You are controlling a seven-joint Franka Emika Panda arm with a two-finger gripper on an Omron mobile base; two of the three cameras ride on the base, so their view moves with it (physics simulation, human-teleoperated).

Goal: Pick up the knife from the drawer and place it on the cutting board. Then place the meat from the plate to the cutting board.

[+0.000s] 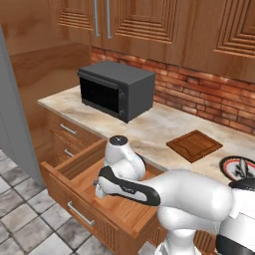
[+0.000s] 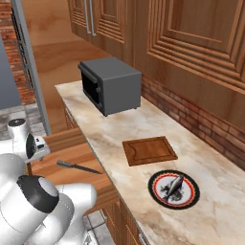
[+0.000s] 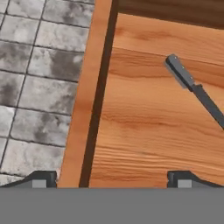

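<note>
Reaching into the open drawer [image 1: 74, 172] with gripper [image 3: 111, 177] spread, knife [image 3: 194, 89] at two o'clock; next, centre over handle.

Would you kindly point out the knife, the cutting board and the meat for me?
knife [image 2: 79, 167]: right base view, mid-length.
cutting board [image 2: 149, 150]: right base view, centre of the board.
meat [image 2: 173, 186]: right base view, middle of the piece.

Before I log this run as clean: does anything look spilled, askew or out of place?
Nothing stands out. The drawer is pulled open, with the knife lying flat inside. The cutting board is bare on the counter, and the meat sits on its plate. The tool hovers open over the drawer.
</note>
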